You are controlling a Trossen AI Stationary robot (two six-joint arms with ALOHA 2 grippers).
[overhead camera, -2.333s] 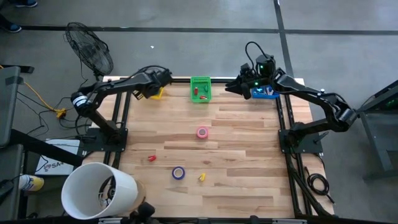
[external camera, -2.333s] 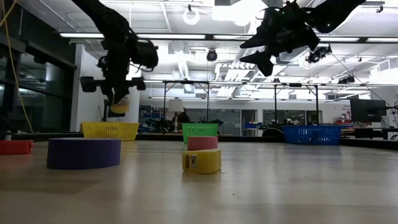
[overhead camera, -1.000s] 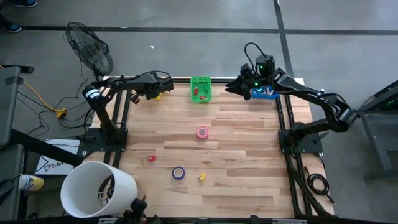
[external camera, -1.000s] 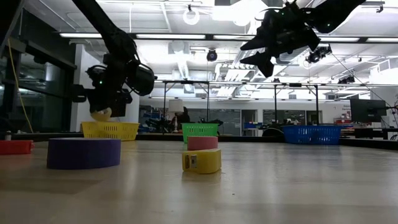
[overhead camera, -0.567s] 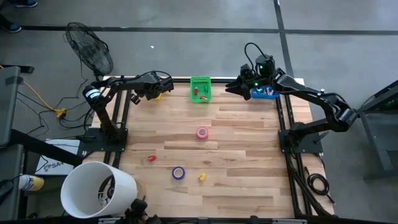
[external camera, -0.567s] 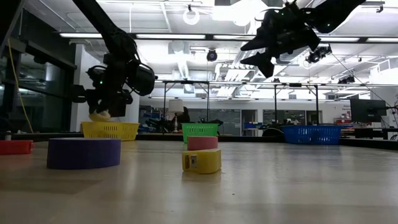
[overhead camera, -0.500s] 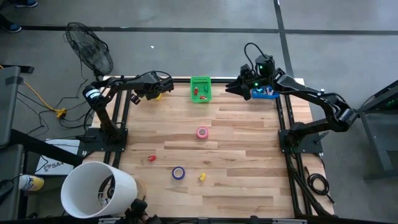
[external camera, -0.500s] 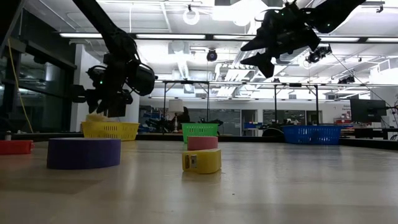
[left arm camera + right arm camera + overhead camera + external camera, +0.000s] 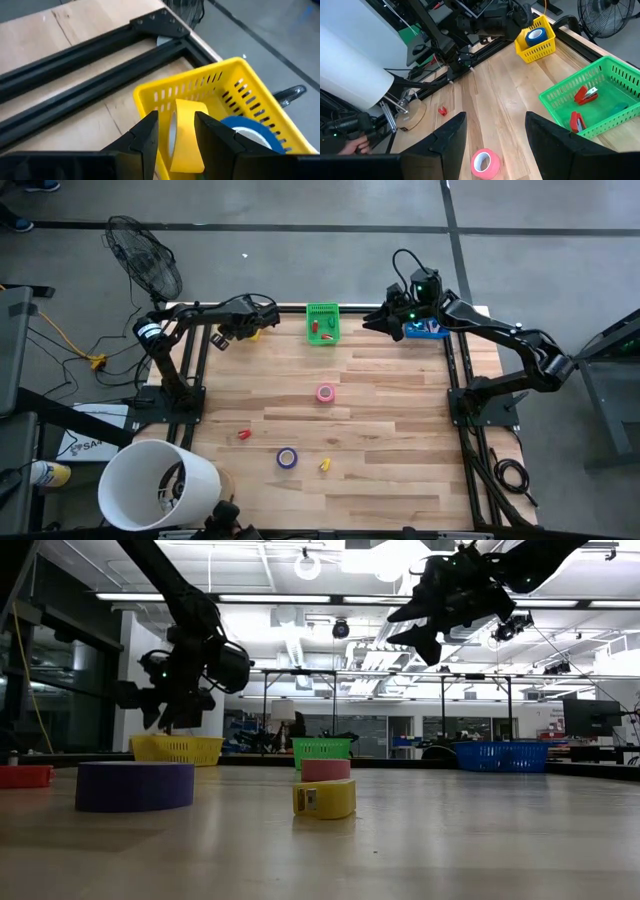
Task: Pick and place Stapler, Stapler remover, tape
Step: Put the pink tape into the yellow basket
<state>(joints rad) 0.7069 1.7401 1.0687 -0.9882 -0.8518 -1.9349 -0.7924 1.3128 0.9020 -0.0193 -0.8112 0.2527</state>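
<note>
Yellow basket (image 9: 235, 95) at the far left corner of the surface (image 9: 380, 420): holds a yellow tape roll (image 9: 186, 134) standing on edge and a blue tape roll (image 9: 248, 134) lying beside it. The left gripper (image 9: 175, 135) hangs directly over this basket, fingers apart on either side of the yellow roll; whether they touch it cannot be told.

Green basket (image 9: 322, 324) at the far middle edge: holds red items (image 9: 583, 95). Blue basket (image 9: 428, 329) at the far right corner: contents not discernible. The right gripper (image 9: 372, 321) is raised between the green and blue baskets, fingers spread, holding nothing.

Loose on the surface: pink tape roll (image 9: 325, 392), purple tape roll (image 9: 287, 458), small yellow stapler.
</note>
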